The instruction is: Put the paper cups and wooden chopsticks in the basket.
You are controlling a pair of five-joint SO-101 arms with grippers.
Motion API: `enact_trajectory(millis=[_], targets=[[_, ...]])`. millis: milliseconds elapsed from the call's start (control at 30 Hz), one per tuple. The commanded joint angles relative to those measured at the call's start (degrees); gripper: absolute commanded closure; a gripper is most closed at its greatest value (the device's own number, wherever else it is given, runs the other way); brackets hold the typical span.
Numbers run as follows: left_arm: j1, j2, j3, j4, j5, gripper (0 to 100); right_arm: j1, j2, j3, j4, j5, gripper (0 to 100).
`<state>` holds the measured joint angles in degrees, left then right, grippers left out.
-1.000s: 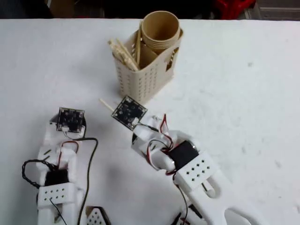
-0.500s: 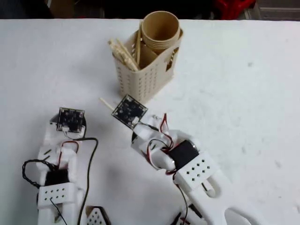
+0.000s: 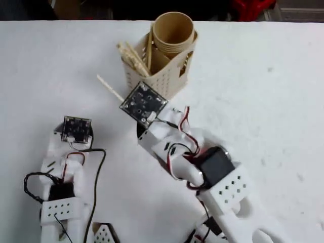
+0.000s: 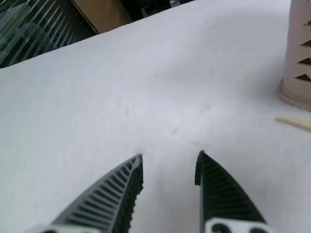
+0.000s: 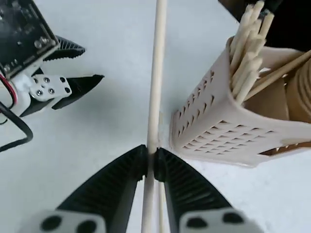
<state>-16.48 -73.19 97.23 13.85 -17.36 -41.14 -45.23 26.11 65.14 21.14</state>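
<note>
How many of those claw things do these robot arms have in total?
2. The left gripper is open over the table, holding nothing; the right gripper is shut on a wooden chopstick beside the basket.

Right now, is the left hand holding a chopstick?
No: the left hand is open, and just the table shows in its gap.

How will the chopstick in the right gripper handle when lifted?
Probably stiff: the chopstick runs straight, no sag. It may pivot, since the right gripper pinches it at one narrow spot. Slim and rounded, it would likely roll if dropped.
</note>
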Motion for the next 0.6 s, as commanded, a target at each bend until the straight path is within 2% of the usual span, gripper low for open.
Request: enact_trajectory(millis=[0,167,367,567], targets=[[0.7,-1.2,0.0,0.1,-0.6,81,0.3,-1.8,-7.1,0.3,-0.3,98.2],[0.7,-1.2,0.0,0.2,-0.6,81,3.0,-1.2,-13.5,-2.8,-0.2,98.2],[0.7,-1.2,0.0,0.3,-0.6,81,13.0,-0.8,-14.2,-21.6,-0.6,98.2],[0.7,-1.2,0.0,0.3,-0.6,81,13.2,6.3,-14.5,-33.4,-1.1,98.2]])
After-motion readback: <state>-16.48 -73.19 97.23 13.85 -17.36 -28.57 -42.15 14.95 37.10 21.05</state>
